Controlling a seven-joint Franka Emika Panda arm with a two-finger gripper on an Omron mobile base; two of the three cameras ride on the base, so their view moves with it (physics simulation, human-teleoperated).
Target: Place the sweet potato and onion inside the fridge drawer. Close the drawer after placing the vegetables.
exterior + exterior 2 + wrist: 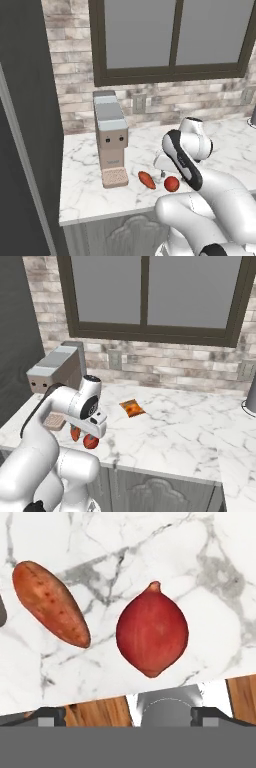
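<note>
1. The white-veined marble counter (90, 185) carries everything; the arm's white links hide part of it in both base views.
2. The red onion (152, 632), smooth with pointed ends, lies near the counter's front edge, beside the sweet potato (50, 603), apart from it; the potato is orange-red, tapered, speckled.
3. The gripper (128, 716) hangs above the onion, fingertips far apart, grasping nothing.
</note>
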